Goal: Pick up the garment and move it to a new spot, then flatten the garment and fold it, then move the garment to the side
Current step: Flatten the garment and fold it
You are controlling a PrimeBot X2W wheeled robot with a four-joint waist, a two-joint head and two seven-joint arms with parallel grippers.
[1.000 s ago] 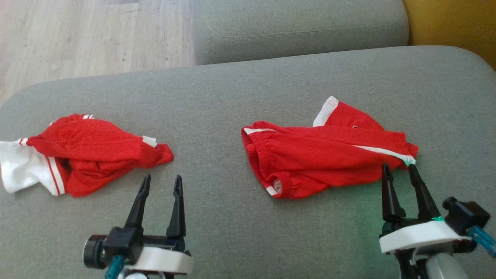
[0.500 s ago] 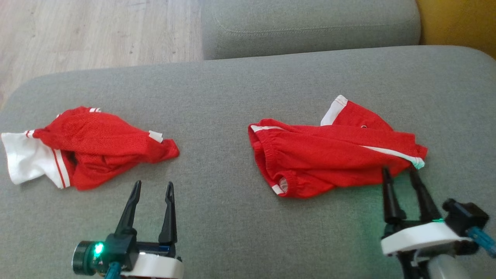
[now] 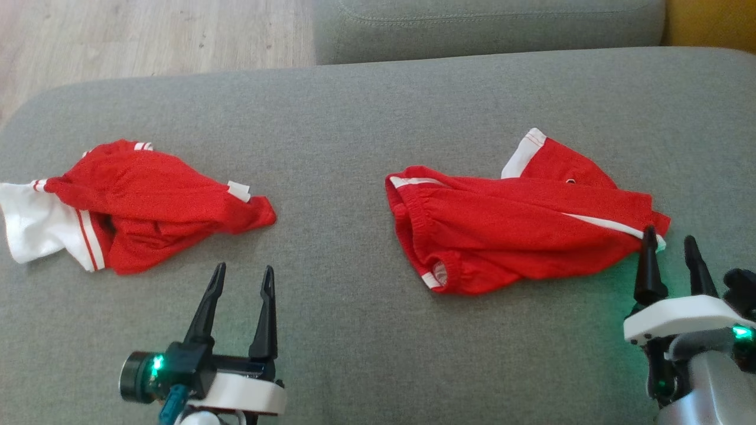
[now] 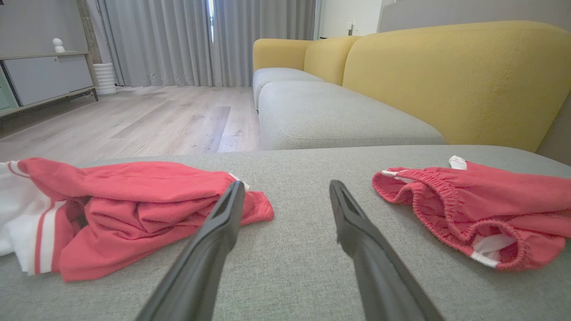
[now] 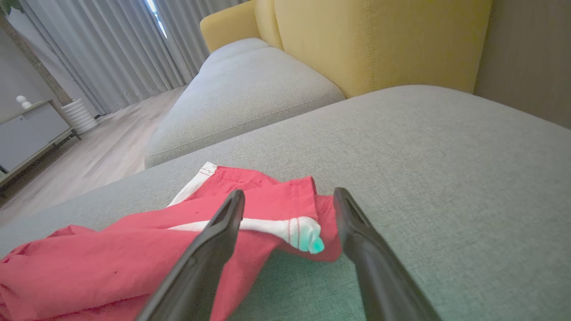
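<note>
**Q:** What lies farthest to your left?

**A:** A red and white shirt (image 3: 147,200), crumpled on the grey cushion (image 3: 354,118), with its white sleeve toward the cushion's left edge. It is the same heap as a second ago. It sits higher in my head view only because my head has moved.

**Q:** And your left gripper?

**A:** My left gripper (image 3: 244,268) hovers on the near side of the shirt's right end. Its fingers are spread wide, with nothing between them and no cloth touched. A green light at its base glows now, and a second ago it was dark.

**Q:** What is in the middle?

**A:** Bare cushion. The two garments lie well apart.

**Q:** Where are the shorts?

**A:** The red shorts (image 3: 520,230) lie right of centre on the same cushion. Their gathered elastic end points left, and a white stripe runs to their right-hand corner. Their folds are unchanged.

**Q:** And your right gripper?

**A:** That is what has changed. A second ago my right gripper (image 3: 670,235) had its right fingertip at that white-tipped corner. It has since slid rightward, so in the head view the left fingertip is now at the corner. My right wrist view shows the corner lying between my two spread fingers. They are wide apart and closed on nothing. I cannot tell whether either finger touches the cloth.
</note>
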